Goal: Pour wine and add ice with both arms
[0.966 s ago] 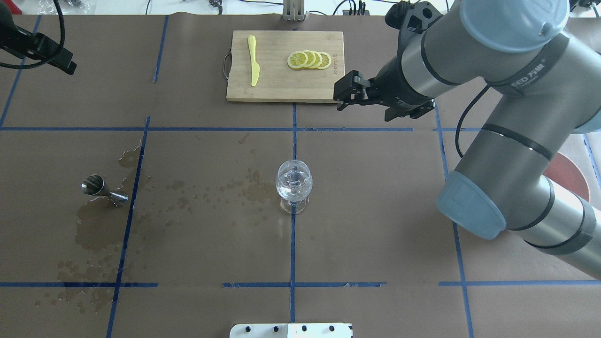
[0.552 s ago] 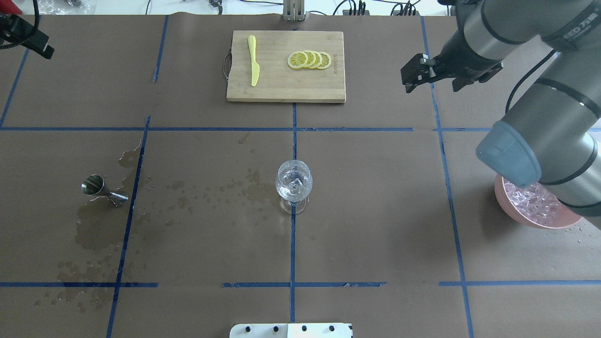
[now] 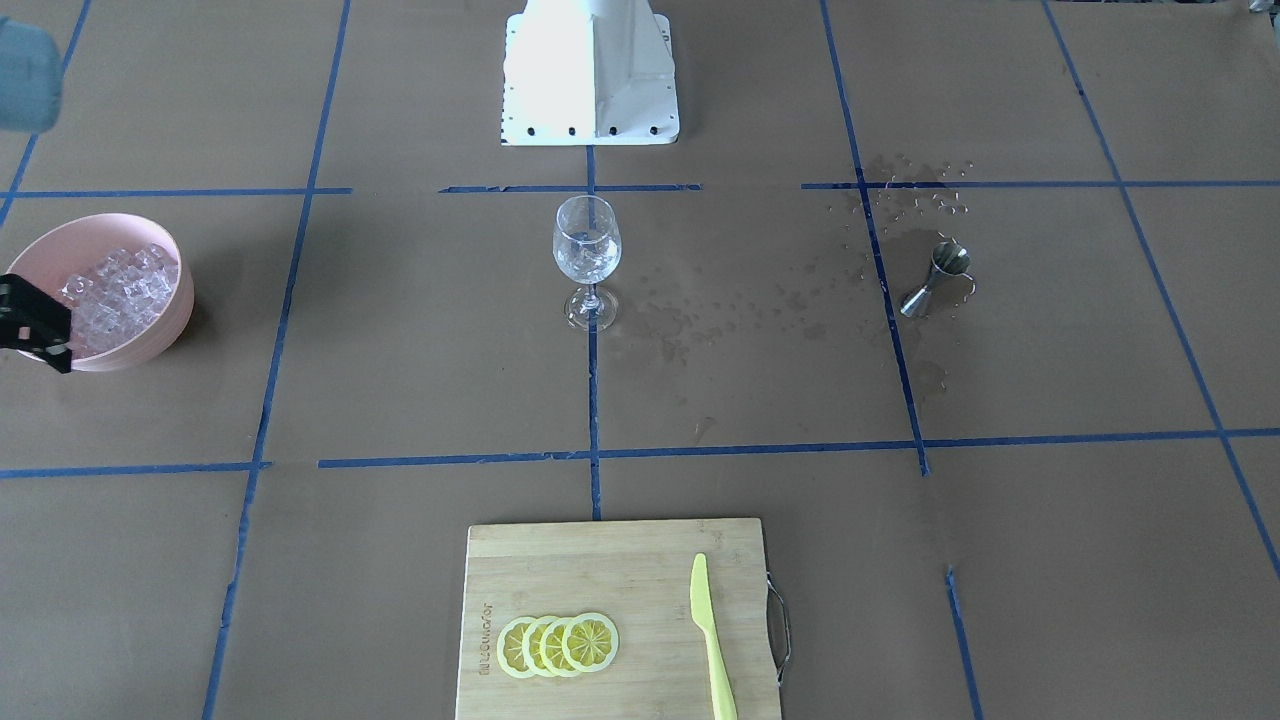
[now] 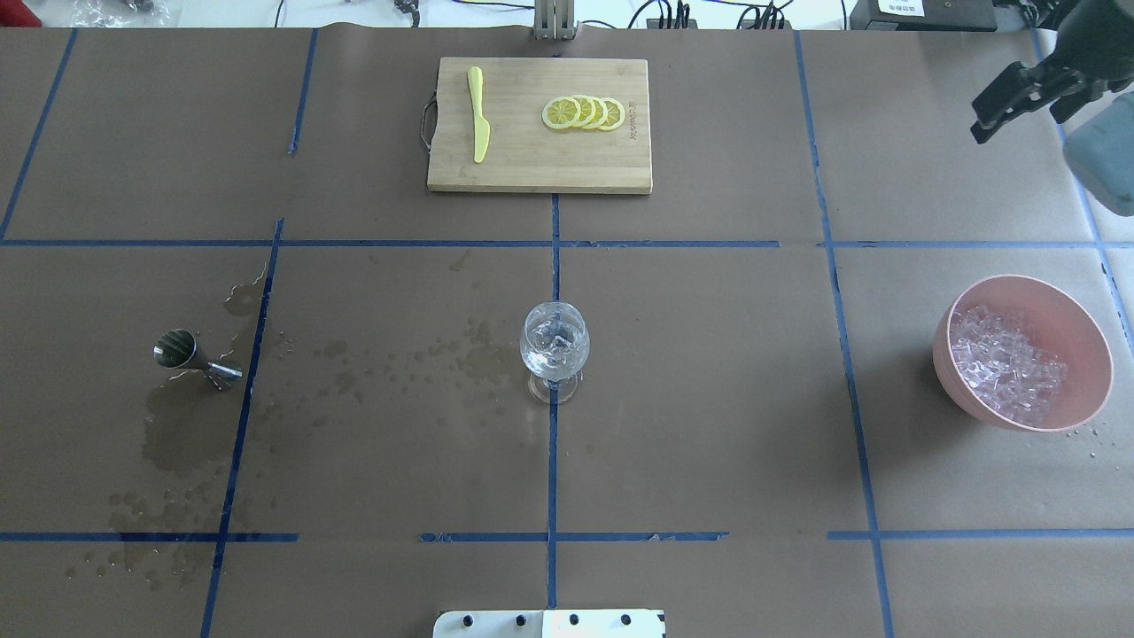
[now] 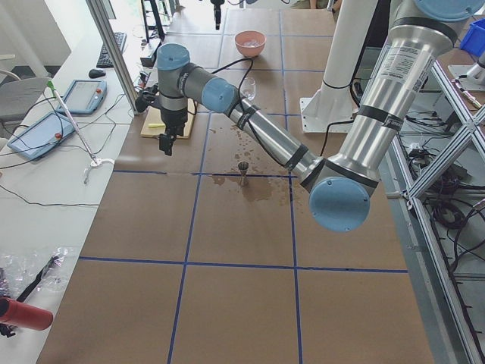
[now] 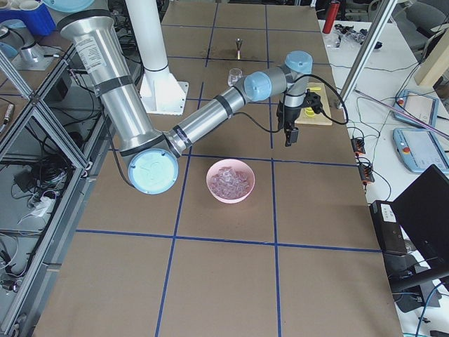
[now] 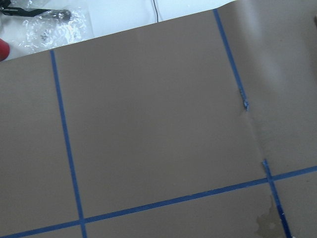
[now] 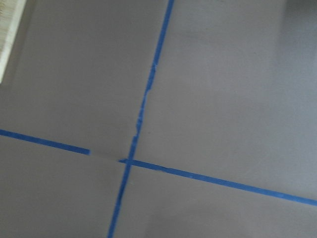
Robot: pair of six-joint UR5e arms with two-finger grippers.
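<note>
Probably slick and light, the ice (image 4: pixel 1005 372) sits heaped in the pink bowl (image 4: pixel 941 354) at right; pinch a top cube across its flat faces. Neither the right claw (image 4: pixel 982 124) nor the left claw (image 5: pixel 165 145) is clenched.

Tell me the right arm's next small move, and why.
Probably just swing the right pincer outward to park. The wine glass already holds ice cubes, and the jigger stands alone amid spill stains. The pincer, off beyond the pink bowl, looks empty, so nothing seems left to carry.
</note>
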